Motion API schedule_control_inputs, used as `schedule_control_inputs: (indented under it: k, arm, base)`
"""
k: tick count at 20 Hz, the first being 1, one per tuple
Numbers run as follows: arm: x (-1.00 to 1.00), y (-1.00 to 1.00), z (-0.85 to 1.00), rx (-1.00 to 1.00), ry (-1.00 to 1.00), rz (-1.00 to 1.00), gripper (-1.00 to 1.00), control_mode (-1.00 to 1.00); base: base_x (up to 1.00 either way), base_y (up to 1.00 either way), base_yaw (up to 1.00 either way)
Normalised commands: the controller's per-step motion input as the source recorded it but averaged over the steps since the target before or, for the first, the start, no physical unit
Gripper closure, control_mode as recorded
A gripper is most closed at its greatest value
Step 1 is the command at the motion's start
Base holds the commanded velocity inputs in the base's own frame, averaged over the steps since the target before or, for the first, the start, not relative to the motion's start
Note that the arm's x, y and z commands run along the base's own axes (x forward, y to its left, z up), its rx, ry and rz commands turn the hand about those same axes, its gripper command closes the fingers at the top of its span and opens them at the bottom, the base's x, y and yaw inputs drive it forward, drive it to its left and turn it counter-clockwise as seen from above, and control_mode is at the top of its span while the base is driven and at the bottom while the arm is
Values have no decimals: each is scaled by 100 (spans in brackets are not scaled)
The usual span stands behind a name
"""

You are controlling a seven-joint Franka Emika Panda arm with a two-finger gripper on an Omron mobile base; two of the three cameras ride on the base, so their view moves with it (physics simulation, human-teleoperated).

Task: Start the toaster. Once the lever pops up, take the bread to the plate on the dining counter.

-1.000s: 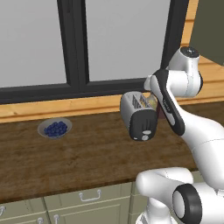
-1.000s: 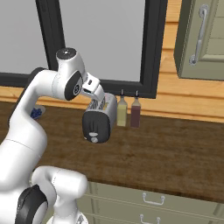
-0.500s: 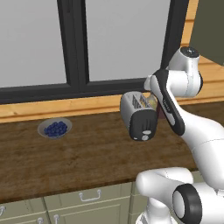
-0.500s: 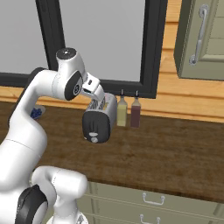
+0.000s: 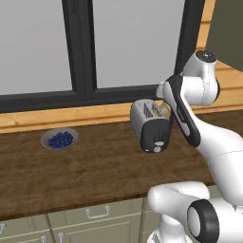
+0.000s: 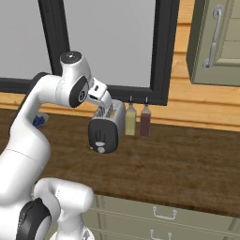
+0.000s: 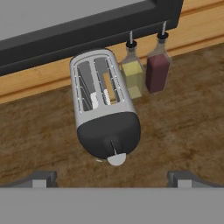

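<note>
The brushed-steel toaster (image 7: 103,113) stands on the wooden wall worktop below the window, also seen in the base views (image 5: 151,126) (image 6: 107,129). Its dark end panel faces the robot, with the pale lever (image 7: 116,159) at the lower end of that panel. A thin golden edge of bread (image 7: 109,87) shows down in the right slot. My gripper (image 7: 113,180) hangs above and just in front of the toaster, open, its two tips far apart and holding nothing. The plate and the dining counter are out of view.
Two bottles, one yellow (image 7: 133,74) and one dark red (image 7: 157,70), stand right beside the toaster against the wall. A grey bowl of blueberries (image 5: 59,139) sits further left on the worktop. A wall cabinet (image 6: 215,42) hangs at the upper right.
</note>
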Motion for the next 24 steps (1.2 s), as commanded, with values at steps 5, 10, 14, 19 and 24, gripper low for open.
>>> schedule_control_inputs:
  k: [5, 10, 14, 19, 24]
  arm:
    - [0, 0, 0, 0, 0, 0, -100, -100]
    - [0, 0, 0, 0, 0, 0, -100, -100]
    - [0, 0, 0, 0, 0, 0, -100, -100]
    - [0, 0, 0, 0, 0, 0, -100, -100]
    - [0, 0, 0, 0, 0, 0, -100, -100]
  base:
    - [0, 0, 0]
    - [0, 0, 0]
    - [0, 0, 0]
    - [0, 0, 0]
    - [0, 0, 0]
